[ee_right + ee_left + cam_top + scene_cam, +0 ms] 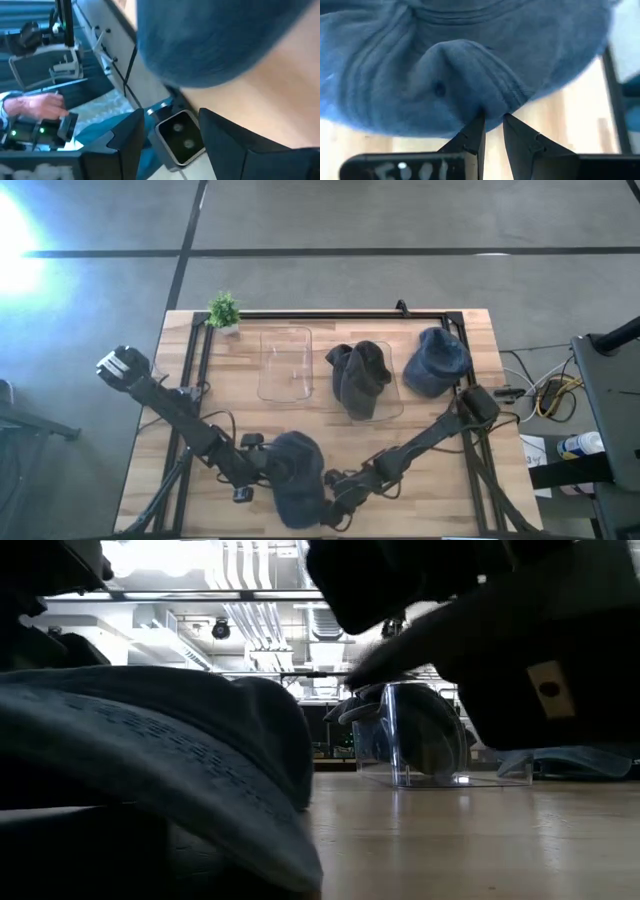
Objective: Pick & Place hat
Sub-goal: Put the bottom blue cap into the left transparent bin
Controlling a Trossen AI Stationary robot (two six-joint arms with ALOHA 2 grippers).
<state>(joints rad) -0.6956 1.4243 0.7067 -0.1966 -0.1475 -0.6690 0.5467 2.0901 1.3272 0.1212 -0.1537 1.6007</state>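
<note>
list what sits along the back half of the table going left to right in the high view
small green plant → empty clear bin → clear bin holding a dark hat → blue hat lying on the wood near the right edge.

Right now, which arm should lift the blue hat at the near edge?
Left. The left gripper already has its jaws pinched on a fold of the blue hat. The right gripper sits beside the hat, jaws open and holding nothing.
</note>
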